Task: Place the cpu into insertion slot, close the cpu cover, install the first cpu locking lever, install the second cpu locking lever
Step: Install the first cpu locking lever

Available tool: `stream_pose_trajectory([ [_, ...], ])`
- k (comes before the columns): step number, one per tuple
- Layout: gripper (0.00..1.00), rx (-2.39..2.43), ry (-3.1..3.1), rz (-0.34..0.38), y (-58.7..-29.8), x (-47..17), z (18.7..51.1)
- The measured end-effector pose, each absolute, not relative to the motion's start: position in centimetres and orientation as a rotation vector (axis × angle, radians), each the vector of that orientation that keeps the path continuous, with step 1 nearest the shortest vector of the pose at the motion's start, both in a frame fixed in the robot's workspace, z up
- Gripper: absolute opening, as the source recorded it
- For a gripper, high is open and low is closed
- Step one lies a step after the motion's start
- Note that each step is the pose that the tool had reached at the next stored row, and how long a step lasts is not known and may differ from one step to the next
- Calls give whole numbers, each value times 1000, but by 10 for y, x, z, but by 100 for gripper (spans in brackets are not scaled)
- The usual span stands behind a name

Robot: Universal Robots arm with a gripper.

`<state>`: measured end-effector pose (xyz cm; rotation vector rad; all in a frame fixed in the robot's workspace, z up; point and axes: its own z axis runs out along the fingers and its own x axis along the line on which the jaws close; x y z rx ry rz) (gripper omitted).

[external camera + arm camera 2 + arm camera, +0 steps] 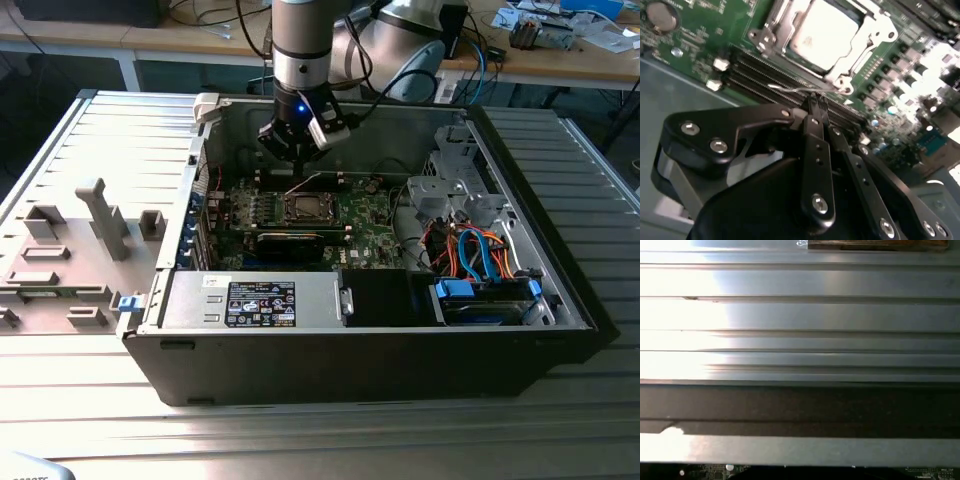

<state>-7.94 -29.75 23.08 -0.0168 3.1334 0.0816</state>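
The cpu [822, 32] lies pale and flat in the insertion slot [304, 208] on the green board. The silvery cpu cover [771, 31] is folded down around it. My gripper [814, 101] hangs just behind the socket, fingers pressed together and shut. A thin wire locking lever [787, 89] runs right up to the fingertips; I cannot tell whether it is clamped or only touched. In the exterior view my gripper [299, 158] stands over the board's rear edge, and the lever [303, 181] slants up from the socket toward it.
The open computer case [360, 350] lies on a ribbed metal table [800, 315]. Memory slots [765, 75] run beside the socket. A silvery power supply [260, 300] and blue-orange cables [475, 250] fill the front and the exterior view's right. Grey fixtures [105, 220] stand on its left.
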Motion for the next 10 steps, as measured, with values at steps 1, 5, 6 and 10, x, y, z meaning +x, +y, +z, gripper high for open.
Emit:
stream_pose_trajectory([
  [1, 11, -17, 3133, 81, -298, -80, 231],
  [5, 11, -46, 3134, 80, -303, -80, 229],
  [6, 11, -54, 3134, 78, -303, -80, 229],
  [10, 11, -94, 3134, 65, -303, -80, 220],
])
